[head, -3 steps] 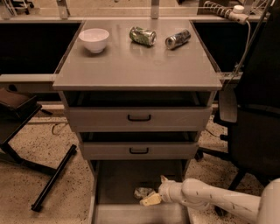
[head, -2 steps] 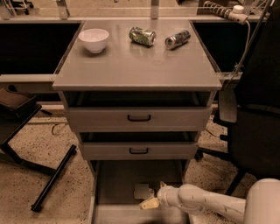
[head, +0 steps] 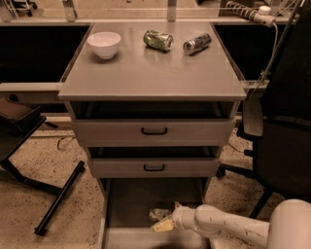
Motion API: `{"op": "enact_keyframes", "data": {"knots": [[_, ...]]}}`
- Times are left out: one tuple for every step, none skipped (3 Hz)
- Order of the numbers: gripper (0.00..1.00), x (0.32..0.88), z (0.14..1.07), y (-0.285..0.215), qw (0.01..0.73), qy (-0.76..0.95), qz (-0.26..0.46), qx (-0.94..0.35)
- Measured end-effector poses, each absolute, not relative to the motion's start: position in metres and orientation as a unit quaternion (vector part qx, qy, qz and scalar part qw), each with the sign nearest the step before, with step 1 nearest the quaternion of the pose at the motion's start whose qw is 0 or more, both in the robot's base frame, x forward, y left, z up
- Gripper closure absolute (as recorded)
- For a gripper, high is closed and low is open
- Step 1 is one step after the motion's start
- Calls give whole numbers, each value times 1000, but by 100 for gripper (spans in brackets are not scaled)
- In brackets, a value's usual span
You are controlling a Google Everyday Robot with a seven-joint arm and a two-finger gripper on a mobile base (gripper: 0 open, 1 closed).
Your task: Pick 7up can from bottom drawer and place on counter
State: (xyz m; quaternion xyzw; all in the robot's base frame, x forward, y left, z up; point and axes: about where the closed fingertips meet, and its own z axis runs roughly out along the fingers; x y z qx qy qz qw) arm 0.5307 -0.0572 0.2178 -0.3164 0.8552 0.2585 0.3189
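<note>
Clutter first, in the camera view: a white bowl point(head: 104, 44) stands at the left rear of the surface point(head: 146, 78). A green can point(head: 158, 40) lies on its side at the middle rear, and a silver can point(head: 197, 43) lies on its side just to the right of it, the two apart. Under the surface, two grey fronts point(head: 154, 131) with black handles sit one above the other, each with a dark gap over it.

Below them the drawer point(head: 127, 204) stands open toward the camera, its floor plain and grey. The 7up can point(head: 159, 214) lies on that floor, right of centre — pale and crumpled-looking. The end effector point(head: 163, 225) is down in the drawer just beside the can, on its right side, at the tip of a white arm point(head: 223, 224) that reaches in from the lower right. It is wide open; whether it is touching the can, I cannot tell.

Around the cabinet is a speckled beige floor point(head: 43, 155). A black chair point(head: 286, 121) stands close on the right, and a black stand point(head: 58, 199) on the left has one leg slanting toward the drawer. At the top right a power strip point(head: 245, 10) trails a cable point(head: 273, 44) down the surface's right edge.

The print on the cans is too small to read.
</note>
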Motion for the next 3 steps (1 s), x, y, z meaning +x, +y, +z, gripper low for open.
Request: {"op": "enact_keyframes", "data": {"knots": [[0, 541, 209, -33, 327, 851, 270, -310], [0, 548, 189, -20, 323, 853, 274, -305], [0, 554, 171, -13, 322, 855, 272, -302]]}}
